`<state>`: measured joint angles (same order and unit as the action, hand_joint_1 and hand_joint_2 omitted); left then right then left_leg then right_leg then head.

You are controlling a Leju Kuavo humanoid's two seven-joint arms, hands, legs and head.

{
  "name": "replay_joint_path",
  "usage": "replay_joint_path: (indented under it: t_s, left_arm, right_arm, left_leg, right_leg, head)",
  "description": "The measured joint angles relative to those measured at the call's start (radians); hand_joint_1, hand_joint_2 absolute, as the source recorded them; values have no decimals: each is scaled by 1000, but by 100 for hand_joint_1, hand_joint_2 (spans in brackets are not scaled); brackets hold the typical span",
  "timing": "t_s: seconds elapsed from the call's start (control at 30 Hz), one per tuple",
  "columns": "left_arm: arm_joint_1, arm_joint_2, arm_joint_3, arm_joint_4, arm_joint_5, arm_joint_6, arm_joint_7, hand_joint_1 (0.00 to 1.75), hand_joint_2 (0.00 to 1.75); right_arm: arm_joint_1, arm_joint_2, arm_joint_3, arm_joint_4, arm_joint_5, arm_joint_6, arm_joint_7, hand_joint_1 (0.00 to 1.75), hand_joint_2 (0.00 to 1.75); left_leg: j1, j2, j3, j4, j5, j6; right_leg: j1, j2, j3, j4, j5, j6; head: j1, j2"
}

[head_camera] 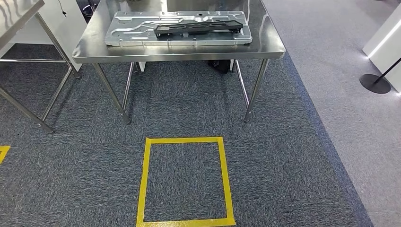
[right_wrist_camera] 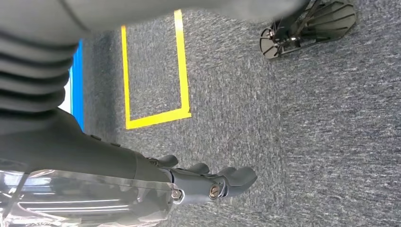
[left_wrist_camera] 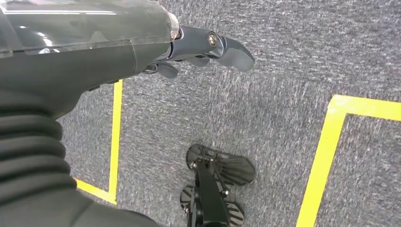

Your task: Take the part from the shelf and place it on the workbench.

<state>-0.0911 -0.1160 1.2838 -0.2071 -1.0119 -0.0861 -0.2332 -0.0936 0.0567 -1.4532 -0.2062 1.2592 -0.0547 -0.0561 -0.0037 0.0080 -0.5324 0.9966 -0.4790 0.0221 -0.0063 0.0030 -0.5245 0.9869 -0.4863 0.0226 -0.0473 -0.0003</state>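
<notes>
The part [head_camera: 178, 28] is lying flat on the steel surface [head_camera: 142, 52] while both hands are hanging empty over the carpet

A pressed silver metal panel with a dark piece along its middle, the part is resting lengthwise across the surface, taking up most of its width and sitting well inside its edges. On the grey carpet [head_camera: 283, 156] in front of the surface, a square of yellow tape [head_camera: 184, 182] is marking out a spot on the floor. The left hand [left_wrist_camera: 208, 49] is pointing down at the carpet with its fingers loosely apart and gripping nothing. The right hand [right_wrist_camera: 208, 182] is hanging the same way, its fingers slightly curved and spread, holding nothing. A second steel table [head_camera: 19, 14] is standing off to the left, and a black round stand base [head_camera: 375, 83] is sitting on the paler floor at the right
</notes>
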Motion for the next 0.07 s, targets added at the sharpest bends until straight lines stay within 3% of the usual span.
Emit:
replay_joint_path:
  t_s: [0.03,0.07]
  left_arm:
    - [2,0,-8,0,8,0,1,0,131]
    - [3,1,-13,0,13,0,2,0,116]
  right_arm:
    - [2,0,11,-1,-10,0,0,0,175]
    - [4,-1,18,-1,-16,0,0,0,175]
  left_leg:
    - [0,0,0,0,0,0]
    - [1,0,0,0,0,0]
  right_leg:
    - [0,0,0,0,0,0]
    - [0,0,0,1,0,0]
  head:
    - [0,0]
    - [0,0]
